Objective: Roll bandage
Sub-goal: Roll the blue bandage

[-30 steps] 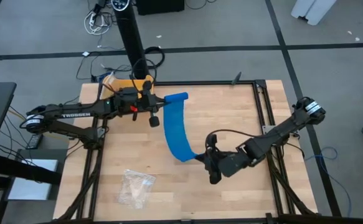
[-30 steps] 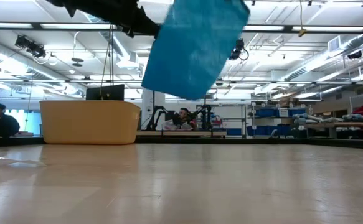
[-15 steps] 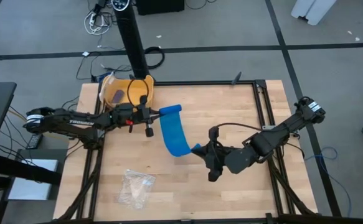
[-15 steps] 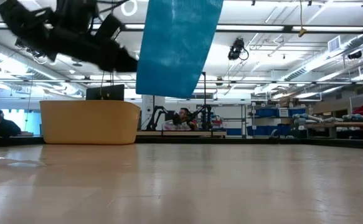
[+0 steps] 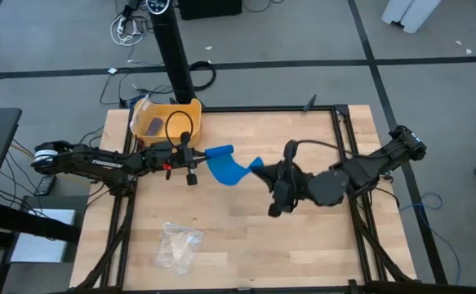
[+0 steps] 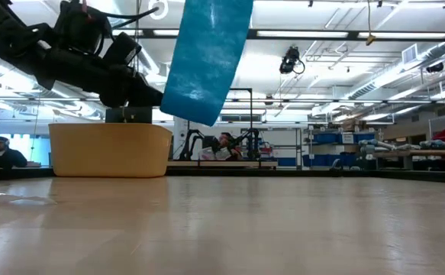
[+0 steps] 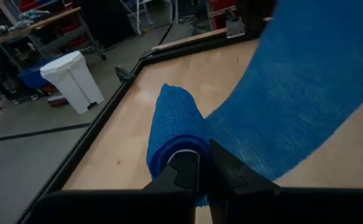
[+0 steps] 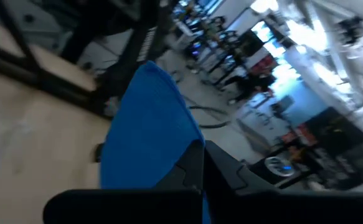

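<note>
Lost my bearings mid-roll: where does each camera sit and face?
High: overhead, straight down; both arms, bandage between.
Low: table-top level, facing the room; left arm, bandage overhead.
Left wrist: past left gripper, shut on the bandage.
Right wrist: past right gripper, shut on the bandage.
Shared: all four show the bandage.

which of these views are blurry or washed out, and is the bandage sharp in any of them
Right wrist view: smeared throughout, background lights blown out, the bandage a soft blue shape. Left wrist view: the bandage weave reads sharply near the left end effector. Low view: ceiling lights glare behind the hanging strip; the left arm is dark against them. High view: even light, no glare, the strip clear up to the right end effector.
</note>
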Motion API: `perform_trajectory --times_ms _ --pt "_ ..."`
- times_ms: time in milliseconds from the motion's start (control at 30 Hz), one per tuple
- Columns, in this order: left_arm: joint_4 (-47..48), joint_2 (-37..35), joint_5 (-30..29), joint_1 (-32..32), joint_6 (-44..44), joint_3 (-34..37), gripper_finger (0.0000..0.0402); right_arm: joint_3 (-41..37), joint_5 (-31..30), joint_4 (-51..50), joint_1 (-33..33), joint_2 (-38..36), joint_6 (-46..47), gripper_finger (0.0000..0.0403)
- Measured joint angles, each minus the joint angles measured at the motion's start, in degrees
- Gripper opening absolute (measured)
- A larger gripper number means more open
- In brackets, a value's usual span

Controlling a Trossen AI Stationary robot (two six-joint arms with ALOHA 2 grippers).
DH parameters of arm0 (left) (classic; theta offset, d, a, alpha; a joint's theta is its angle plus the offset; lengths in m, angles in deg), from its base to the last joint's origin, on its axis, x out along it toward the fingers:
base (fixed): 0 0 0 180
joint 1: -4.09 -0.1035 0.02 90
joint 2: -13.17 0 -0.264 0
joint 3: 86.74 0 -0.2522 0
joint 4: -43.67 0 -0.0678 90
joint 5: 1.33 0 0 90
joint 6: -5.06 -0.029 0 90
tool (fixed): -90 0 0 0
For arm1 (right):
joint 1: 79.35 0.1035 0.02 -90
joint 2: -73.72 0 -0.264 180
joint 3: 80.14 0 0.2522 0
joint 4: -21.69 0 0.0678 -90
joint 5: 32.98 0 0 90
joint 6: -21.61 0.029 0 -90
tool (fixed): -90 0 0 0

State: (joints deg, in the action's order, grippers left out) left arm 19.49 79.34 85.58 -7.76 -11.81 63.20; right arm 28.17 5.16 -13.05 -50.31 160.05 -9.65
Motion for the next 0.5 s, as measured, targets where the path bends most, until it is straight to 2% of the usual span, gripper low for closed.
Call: perform_trajectory --times_ms 267,500 --pt "0.0 0.0 -1.1 4.5 -0.8 0.0 0.0019 4.9 -0.2 3.5 -4.9 0.0 -10.2 0.0" --pt "0.0 0.0 -2.8 9.5 -0.8 0.0 0.0019 7.8 2.5 6.3 -10.5 0.0 -15.6 0.0"
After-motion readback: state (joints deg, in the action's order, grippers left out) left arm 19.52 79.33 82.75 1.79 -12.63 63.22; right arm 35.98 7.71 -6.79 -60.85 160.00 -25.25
